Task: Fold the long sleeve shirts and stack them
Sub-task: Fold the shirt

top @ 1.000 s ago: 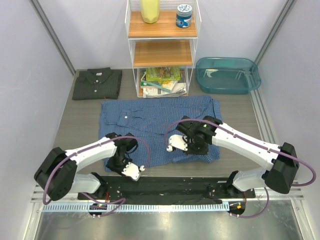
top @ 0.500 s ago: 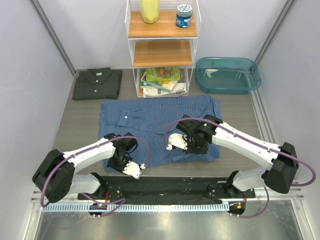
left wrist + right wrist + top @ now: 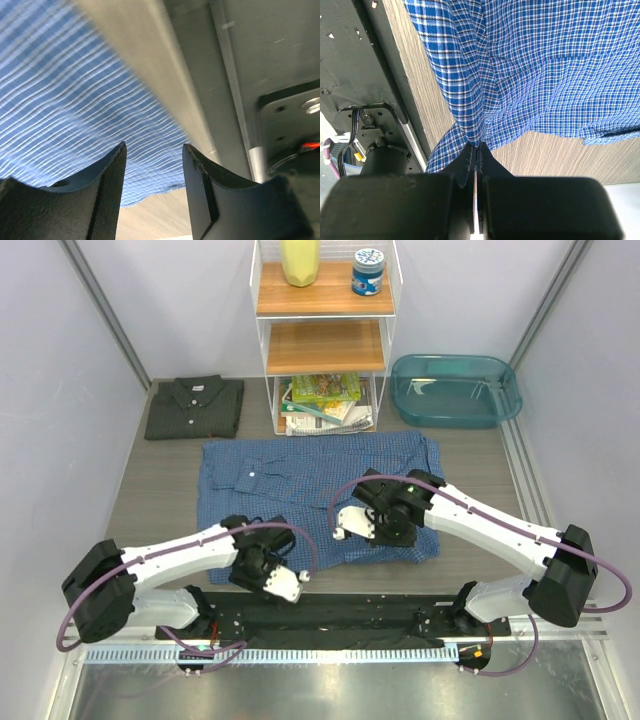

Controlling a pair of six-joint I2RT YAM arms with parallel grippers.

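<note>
Only my right wrist view shows the right gripper (image 3: 476, 150) pinching the checked blue shirt (image 3: 545, 75) at a fold. My left gripper (image 3: 153, 150) is spread.

Top edge crowded, left side open.
Shelf rack (image 3: 325, 340) top centre, tub (image 3: 455, 390) upper right block; bare table (image 3: 160, 480) left of blue shirt (image 3: 300, 475) passable.

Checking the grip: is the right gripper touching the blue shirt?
Touching. The right wrist view shows the right gripper pinching a fold of the blue shirt.
</note>
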